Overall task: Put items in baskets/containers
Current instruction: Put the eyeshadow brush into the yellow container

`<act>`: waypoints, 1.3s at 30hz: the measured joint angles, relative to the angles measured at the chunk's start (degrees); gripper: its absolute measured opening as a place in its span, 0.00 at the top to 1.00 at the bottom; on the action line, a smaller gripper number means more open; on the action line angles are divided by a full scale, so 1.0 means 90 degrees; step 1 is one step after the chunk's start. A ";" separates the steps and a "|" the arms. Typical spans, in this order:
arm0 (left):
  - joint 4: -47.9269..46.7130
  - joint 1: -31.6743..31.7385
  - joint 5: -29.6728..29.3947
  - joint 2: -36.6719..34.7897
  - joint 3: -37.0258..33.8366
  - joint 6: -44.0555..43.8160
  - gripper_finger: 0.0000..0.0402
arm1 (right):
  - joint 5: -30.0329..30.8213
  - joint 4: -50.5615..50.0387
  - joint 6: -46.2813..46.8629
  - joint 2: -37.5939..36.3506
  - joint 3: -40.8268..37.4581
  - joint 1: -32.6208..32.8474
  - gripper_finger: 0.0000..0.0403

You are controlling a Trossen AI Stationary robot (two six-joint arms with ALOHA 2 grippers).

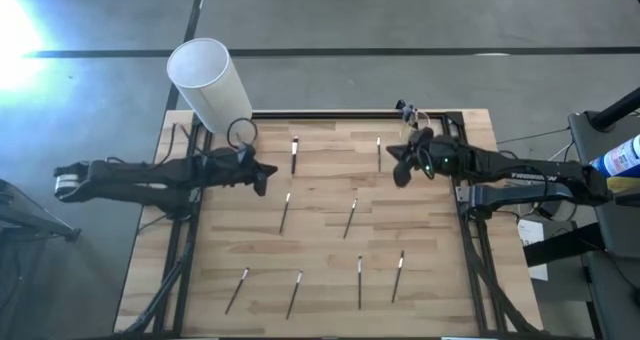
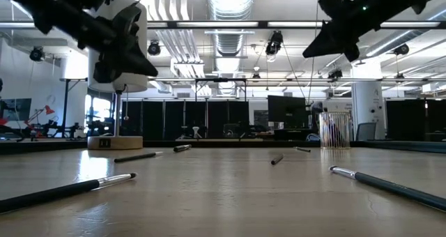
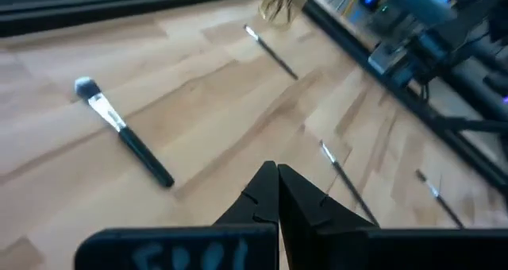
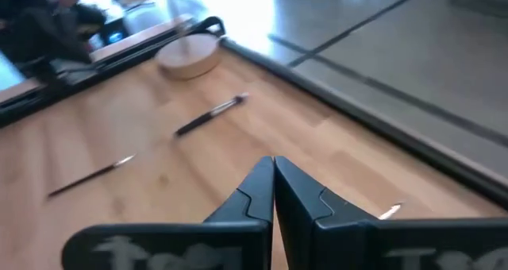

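Note:
Several thin brush-like sticks with dark handles lie flat and scattered on the wooden table, among them one (image 1: 295, 155) near my left gripper and one (image 1: 379, 152) near my right gripper. The small transparent yellowish cup (image 2: 336, 130) stands at the table's far right corner (image 1: 412, 113). My left gripper (image 1: 262, 175) hangs above the table's left half, shut and empty (image 3: 277, 176). My right gripper (image 1: 400, 167) hovers over the far right part, just in front of the cup, also shut and empty (image 4: 274, 168).
A tall white cylinder (image 1: 205, 80) on a round wooden base (image 4: 190, 57) stands at the far left corner. A black frame rail (image 1: 330, 114) runs along the far edge. More sticks lie near the near edge (image 1: 360, 280). Bare wood shows in the table's middle.

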 joint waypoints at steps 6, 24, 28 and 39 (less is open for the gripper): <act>-0.1465 -0.1272 -0.1067 0.0595 0.0790 -0.0971 1.00 | -0.0091 0.0003 -0.0127 -0.0138 -0.0191 0.0197 0.98; -0.3430 -0.3680 -0.1080 0.3013 0.2025 -0.5197 1.00 | -0.0131 -0.0001 -0.1006 -0.0167 -0.0456 0.0194 0.98; -0.3907 -0.4363 -0.0539 0.3260 0.2368 -0.6190 1.00 | -0.0130 -0.0003 -0.1004 -0.0167 -0.0554 0.0194 0.98; -0.4072 -0.6055 0.0099 0.4181 0.2626 -0.9551 0.96 | -0.0126 0.0015 -0.1079 -0.0165 -0.0706 0.0192 0.98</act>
